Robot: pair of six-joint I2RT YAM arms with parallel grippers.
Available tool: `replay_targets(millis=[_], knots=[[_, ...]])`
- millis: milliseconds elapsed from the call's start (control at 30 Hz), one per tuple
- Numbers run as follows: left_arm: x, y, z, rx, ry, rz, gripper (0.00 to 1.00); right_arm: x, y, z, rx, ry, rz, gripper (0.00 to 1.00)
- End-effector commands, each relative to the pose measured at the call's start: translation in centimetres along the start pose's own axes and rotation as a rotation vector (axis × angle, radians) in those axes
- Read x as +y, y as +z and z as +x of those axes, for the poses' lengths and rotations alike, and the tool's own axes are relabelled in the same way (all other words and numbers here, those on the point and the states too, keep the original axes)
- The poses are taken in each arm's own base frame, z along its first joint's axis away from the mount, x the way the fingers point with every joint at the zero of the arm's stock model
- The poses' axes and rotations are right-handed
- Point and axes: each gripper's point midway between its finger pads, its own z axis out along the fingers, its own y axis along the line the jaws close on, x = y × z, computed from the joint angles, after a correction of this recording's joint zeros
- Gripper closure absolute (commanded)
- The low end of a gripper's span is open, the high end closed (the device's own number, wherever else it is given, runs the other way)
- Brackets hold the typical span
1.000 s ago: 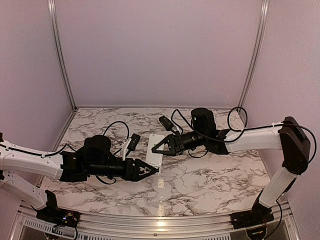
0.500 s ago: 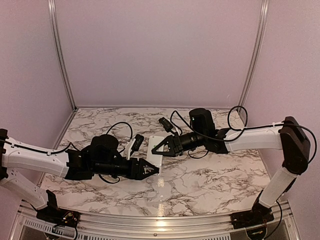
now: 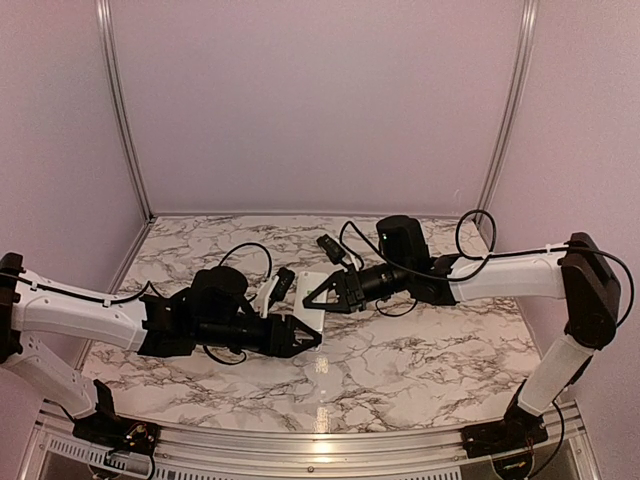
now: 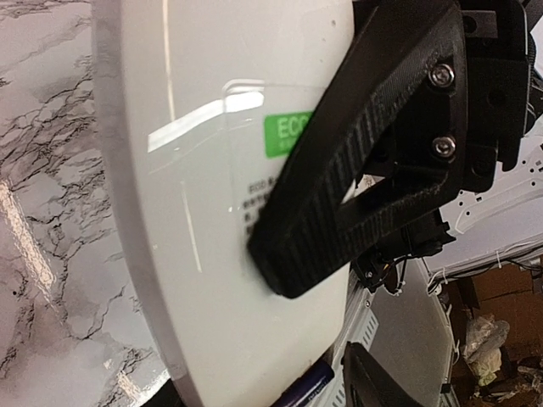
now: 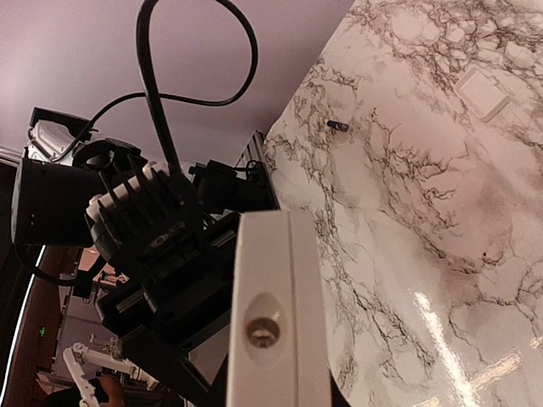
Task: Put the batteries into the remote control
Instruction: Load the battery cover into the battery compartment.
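The white remote control (image 3: pixel 314 305) hangs above the marble table, with my right gripper (image 3: pixel 311 294) shut on its far end. In the right wrist view the remote (image 5: pixel 276 280) shows end-on with a small round hole. In the left wrist view its face (image 4: pixel 204 212) carries a green sticker, and the right gripper's black finger (image 4: pixel 339 195) presses on it. My left gripper (image 3: pixel 312 340) stands at the remote's near end, jaws apart. A dark blue battery (image 4: pixel 310 388) peeks from behind the remote's lower edge, a small gap from my left finger (image 4: pixel 373 383). A second battery (image 5: pixel 338 125) lies on the table.
A small flat white rectangle (image 5: pixel 482 91) lies on the marble beyond the loose battery. Black cables loop from both wrists over the table's middle (image 3: pixel 245 255). Purple walls with metal posts close the back and sides.
My left arm has slid right, bringing its jaws up to the remote's near end, and the jaws have narrowed a little. The right gripper has kept its hold and barely moved.
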Motion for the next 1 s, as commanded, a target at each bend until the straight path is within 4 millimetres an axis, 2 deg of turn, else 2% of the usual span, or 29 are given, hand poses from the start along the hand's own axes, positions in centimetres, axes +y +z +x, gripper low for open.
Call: replay_targets(millis=[0, 333, 500, 800, 867, 967], knots=[[-1.7, 0.1, -1.4, -0.029, 0.028, 0.054, 0.49, 1.3, 0.5, -1.3, -0.026, -0.062, -0.01, 1.0], [-0.3, -0.5, -0.2, -0.017, 0.008, 0.048, 0.66, 2.6, -0.1, -1.6, -0.036, -0.084, -0.058, 1.0], [0.0, -0.6, 0.0, -0.014, 0.014, 0.045, 0.67, 3.3, -0.5, -1.9, -0.043, -0.075, -0.096, 1.0], [0.6, -0.9, 0.4, 0.006, 0.061, 0.008, 0.64, 3.0, -0.7, -1.9, -0.052, -0.064, -0.095, 1.0], [0.6, -1.1, 0.3, 0.011, 0.088, -0.003, 0.59, 2.7, -0.7, -1.9, -0.053, -0.063, -0.089, 1.0], [0.1, -1.7, -0.5, -0.001, 0.156, -0.014, 0.42, 1.9, -0.5, -1.7, -0.052, -0.059, -0.064, 1.0]])
